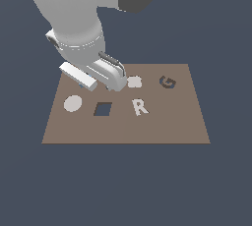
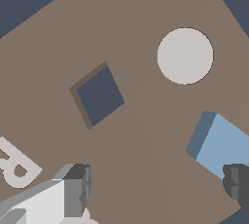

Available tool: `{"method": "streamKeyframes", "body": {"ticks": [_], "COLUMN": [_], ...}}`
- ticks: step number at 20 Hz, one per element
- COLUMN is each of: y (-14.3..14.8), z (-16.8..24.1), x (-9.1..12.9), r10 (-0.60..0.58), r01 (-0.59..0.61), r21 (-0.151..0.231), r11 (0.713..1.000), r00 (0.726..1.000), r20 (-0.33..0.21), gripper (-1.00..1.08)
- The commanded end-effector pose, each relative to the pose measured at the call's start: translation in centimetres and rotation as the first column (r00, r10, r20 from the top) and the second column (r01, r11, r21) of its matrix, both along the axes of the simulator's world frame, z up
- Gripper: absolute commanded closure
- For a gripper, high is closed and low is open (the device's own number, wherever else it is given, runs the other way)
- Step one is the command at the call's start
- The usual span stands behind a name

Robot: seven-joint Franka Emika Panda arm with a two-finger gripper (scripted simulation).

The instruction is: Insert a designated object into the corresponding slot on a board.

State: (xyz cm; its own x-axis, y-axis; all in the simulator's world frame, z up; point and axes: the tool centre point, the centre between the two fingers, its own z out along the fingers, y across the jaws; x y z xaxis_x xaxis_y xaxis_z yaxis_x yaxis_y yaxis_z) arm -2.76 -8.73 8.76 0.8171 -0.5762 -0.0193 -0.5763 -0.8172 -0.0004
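Observation:
The brown board [image 1: 123, 129] lies flat, with the dark square slot [image 1: 103, 109] in its front middle. My gripper [image 1: 101, 83] hovers low over the board's back left part, behind the slot. In the wrist view the slot [image 2: 99, 96] shows as a slanted navy square. The light-blue block [image 2: 221, 145] rests on the board [image 2: 146, 13], close against one dark fingertip [image 2: 238, 181]. The other fingertip [image 2: 78, 189] stands far off it. The gripper [image 2: 158, 186] is open, and nothing is clamped. In the exterior view the hand hides the block.
A pale disc [image 1: 73, 103] lies toward the exterior view's left of the slot, and a white R [image 1: 140, 106] to its right. Behind them are a pale rounded square [image 1: 134, 81] and a dark G cut-out [image 1: 168, 82]. Dark floor surrounds the board.

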Motion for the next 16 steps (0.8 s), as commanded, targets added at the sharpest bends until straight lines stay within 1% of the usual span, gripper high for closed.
{"method": "streamKeyframes", "body": {"ticks": [1, 5, 8, 12, 16], "y": [-1.7, -3.7, -4.8, -5.6, -6.0], "z": [-0.9, -2.1, -2.8, -3.4, -3.7], "x": [-0.8, -2.2, -3.2, -4.1, -4.5], "r10": [-0.105, -0.237, -0.31, -0.375, -0.403], "r01": [0.105, 0.237, 0.31, 0.376, 0.403], "r21": [-0.004, -0.009, -0.011, -0.012, -0.012], "r11": [0.994, 0.972, 0.951, 0.927, 0.915], "r00": [0.994, 0.972, 0.951, 0.927, 0.915], "r20": [0.004, 0.009, 0.012, 0.015, 0.016], "gripper": [-0.92, -0.92, -0.92, -0.92, -0.92]}}
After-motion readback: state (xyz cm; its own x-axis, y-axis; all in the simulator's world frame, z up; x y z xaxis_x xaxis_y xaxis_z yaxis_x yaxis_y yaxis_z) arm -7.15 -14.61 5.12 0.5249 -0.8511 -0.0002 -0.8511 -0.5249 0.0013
